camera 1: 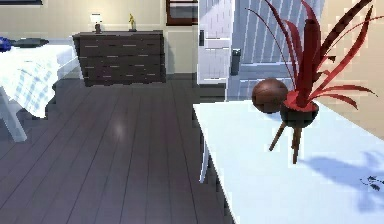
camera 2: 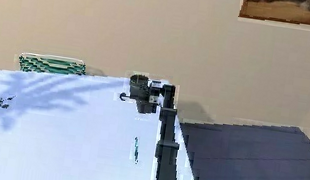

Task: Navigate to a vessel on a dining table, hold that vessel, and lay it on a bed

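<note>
Small dark cup-shaped vessel (camera 2: 141,81) is at the far edge of the white table (camera 2: 57,125), about 11 o'clock off the arm bar (camera 2: 165,150) — right by the gripper (camera 2: 132,97). Can't tell if the gripper's got anything. Looks rigid, light, probably slick — I'd grab the side wall below the rim.

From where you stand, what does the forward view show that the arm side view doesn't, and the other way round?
Forward view: a bed with a checked cover, a dark dresser, a white door, and on the white table a red-leaved plant in a pot on legs, beside a brown round object.
Arm side view: the arm reaching over the table with its end effector, a green striped chair back, a framed picture on the wall.
Both: the white table and the dark floor.
</note>
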